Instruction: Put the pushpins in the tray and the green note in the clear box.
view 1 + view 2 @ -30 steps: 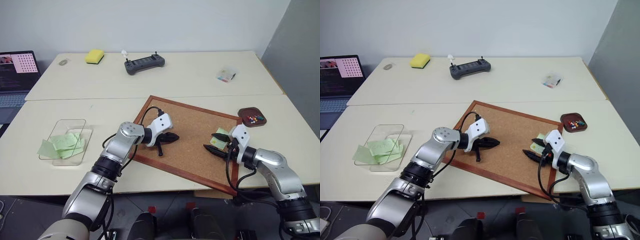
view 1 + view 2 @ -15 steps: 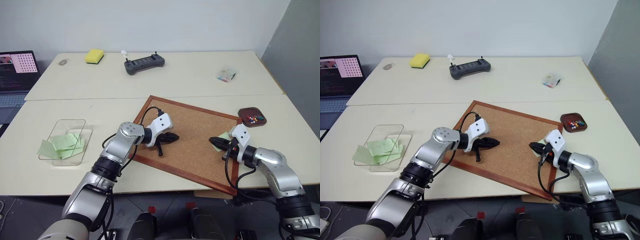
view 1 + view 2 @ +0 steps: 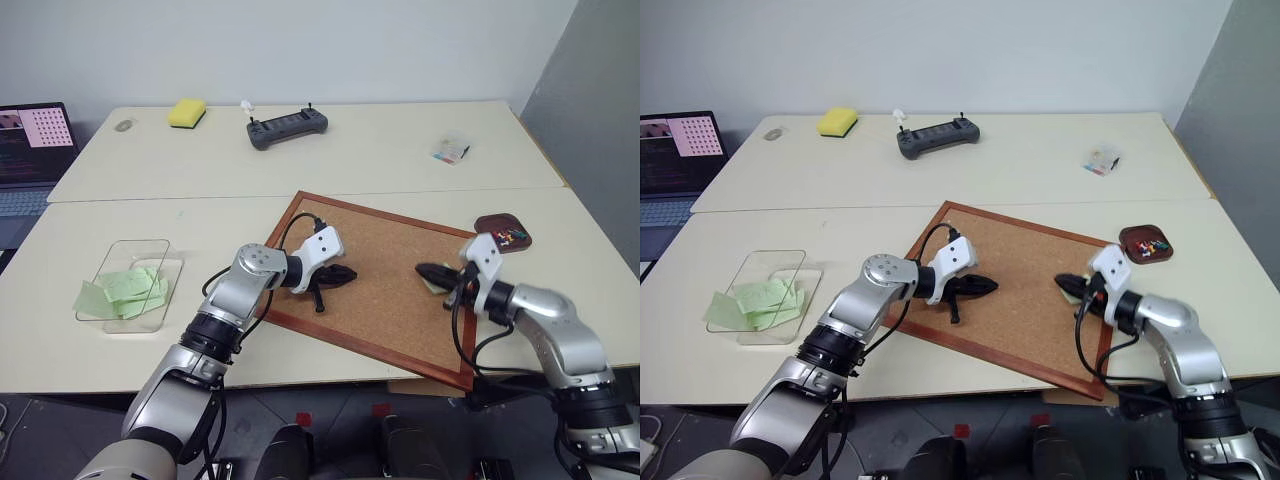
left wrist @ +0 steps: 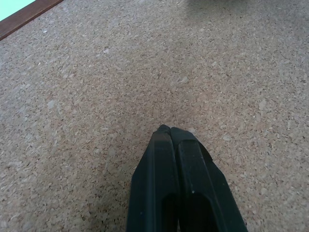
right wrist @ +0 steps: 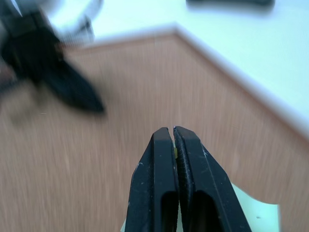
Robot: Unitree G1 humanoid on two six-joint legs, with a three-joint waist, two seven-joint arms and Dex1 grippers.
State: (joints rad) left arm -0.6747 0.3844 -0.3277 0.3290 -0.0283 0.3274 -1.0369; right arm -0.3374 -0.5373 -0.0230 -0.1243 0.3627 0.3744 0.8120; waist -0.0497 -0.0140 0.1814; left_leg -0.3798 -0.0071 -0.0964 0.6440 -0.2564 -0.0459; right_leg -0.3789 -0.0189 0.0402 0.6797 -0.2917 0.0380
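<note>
Pushpin (image 5: 175, 152): yellow speck, seemingly pinched as right gripper (image 3: 428, 270) jaws closed and lifted off corkboard (image 3: 375, 300); green note (image 5: 251, 212) left beneath; tray (image 3: 503, 232) next; left gripper (image 3: 345, 275) jaws closed, empty.

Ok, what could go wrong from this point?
The right gripper pinches what looks like a yellow pushpin only at its very tips, so it may slip out before reaching the tray. The green note lies on the corkboard right under that gripper and could get dragged along.
</note>
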